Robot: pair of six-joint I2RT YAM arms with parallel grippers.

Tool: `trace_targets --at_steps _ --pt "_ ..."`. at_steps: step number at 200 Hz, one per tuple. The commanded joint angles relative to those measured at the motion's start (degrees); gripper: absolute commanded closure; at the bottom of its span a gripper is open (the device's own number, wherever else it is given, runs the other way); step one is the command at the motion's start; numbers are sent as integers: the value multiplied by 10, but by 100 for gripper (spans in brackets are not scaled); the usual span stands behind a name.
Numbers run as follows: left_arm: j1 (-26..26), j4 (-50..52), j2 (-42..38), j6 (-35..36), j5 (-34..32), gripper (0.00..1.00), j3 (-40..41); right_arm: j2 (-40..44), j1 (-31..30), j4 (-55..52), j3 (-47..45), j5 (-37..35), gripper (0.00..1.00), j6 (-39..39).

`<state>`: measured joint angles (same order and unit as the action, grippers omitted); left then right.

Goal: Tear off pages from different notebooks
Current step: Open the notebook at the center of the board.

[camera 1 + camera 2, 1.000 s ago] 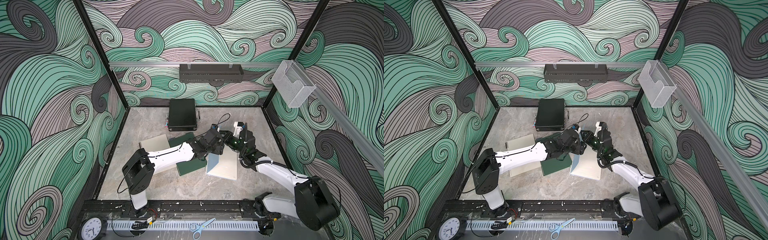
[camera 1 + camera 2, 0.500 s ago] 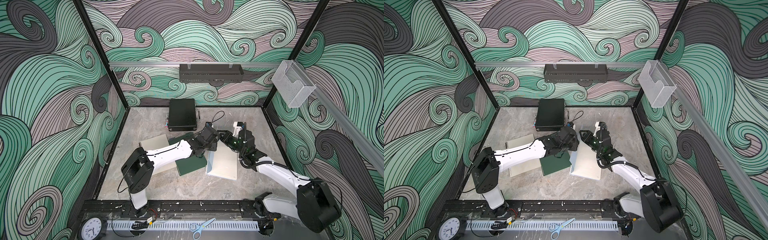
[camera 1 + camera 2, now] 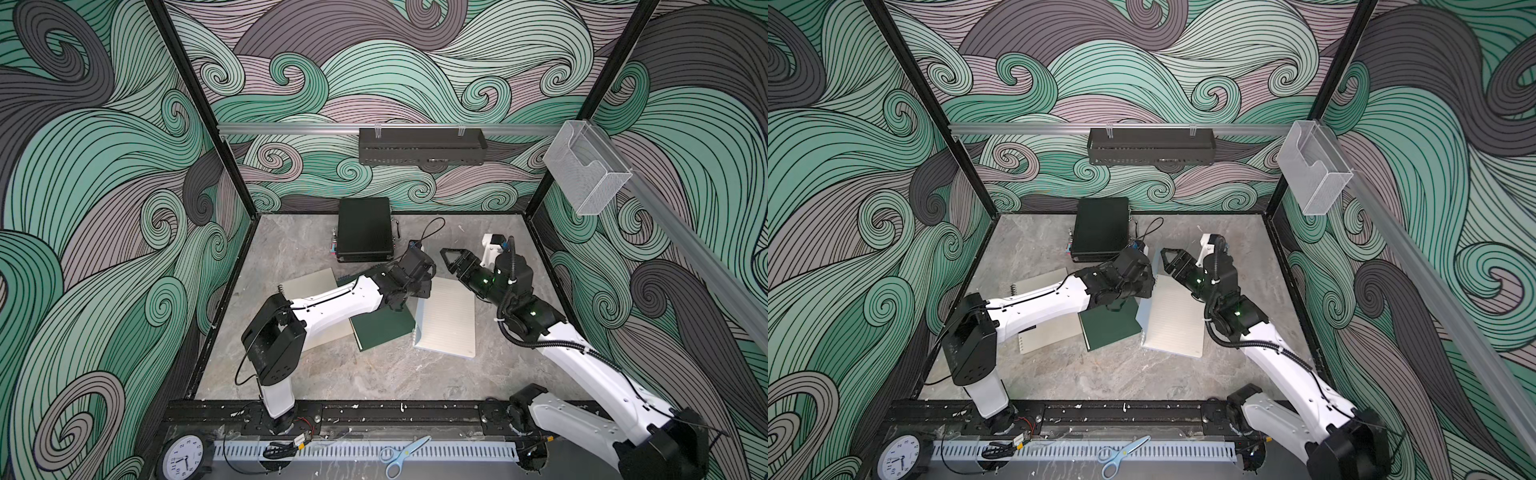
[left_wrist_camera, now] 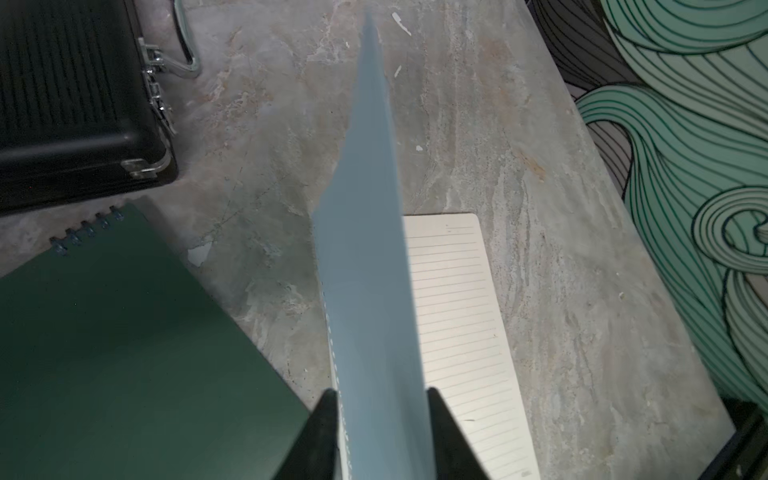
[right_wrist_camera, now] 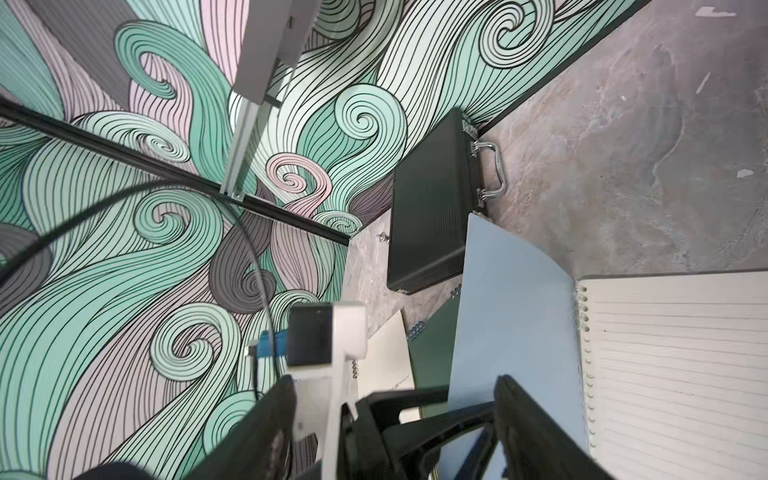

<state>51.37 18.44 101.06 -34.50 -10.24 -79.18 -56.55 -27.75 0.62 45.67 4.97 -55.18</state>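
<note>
Three notebooks just in front of the black case (image 3: 365,235): one tan notebook (image 3: 307,286), one green notebook (image 3: 384,330), one blue notebook (image 3: 446,318). One case. Two robot arms: left arm (image 3: 332,303), right arm (image 3: 582,361). Far in front of the case, one clock (image 3: 183,459) and one pair of scissors (image 3: 401,453).

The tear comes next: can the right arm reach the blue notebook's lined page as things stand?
Probably yes: the left gripper holds the blue cover up off the lined page, and the open right gripper hovers close by, nothing between.

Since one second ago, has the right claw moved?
Yes: the right claw has shifted up the picture, level with the front edge of the black case.
</note>
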Motion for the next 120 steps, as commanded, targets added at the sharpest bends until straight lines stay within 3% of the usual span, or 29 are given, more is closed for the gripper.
trace_targets --at_steps 1,45,120 --pt "-7 13 10 19 3 53 -15 31 -10 -35 3 -10 22 -1" --pt "-11 22 36 25 7 58 -37 65 -12 -7 -45 -80 12 16" --pt "-23 27 35 21 6 77 -27 -72 -14 -25 24 3 13 31"
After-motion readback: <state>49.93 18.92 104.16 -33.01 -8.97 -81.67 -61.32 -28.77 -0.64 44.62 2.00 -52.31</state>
